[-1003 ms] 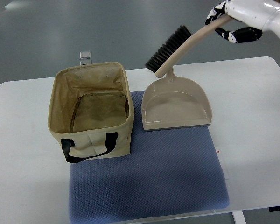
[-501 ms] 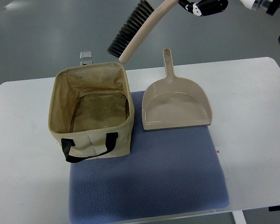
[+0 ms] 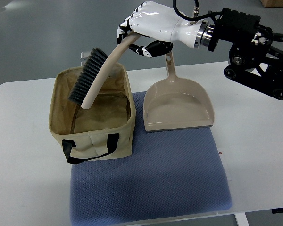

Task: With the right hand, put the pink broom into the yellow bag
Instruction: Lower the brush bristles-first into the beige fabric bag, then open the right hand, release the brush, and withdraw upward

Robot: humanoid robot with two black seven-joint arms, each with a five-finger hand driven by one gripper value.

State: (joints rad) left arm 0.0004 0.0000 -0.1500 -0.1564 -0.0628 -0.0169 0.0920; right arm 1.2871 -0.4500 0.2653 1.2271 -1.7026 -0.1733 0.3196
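Beige curved broom [image 3: 98,75], dark bristles

Even, diffuse overhead light is being cast across the scene, and detail is being rendered sharply throughout. Soft shadows are being thrown beside the bag [image 3: 92,113] and dustpan [image 3: 178,106]. Mild glare is being reflected from the right hand [image 3: 144,33].
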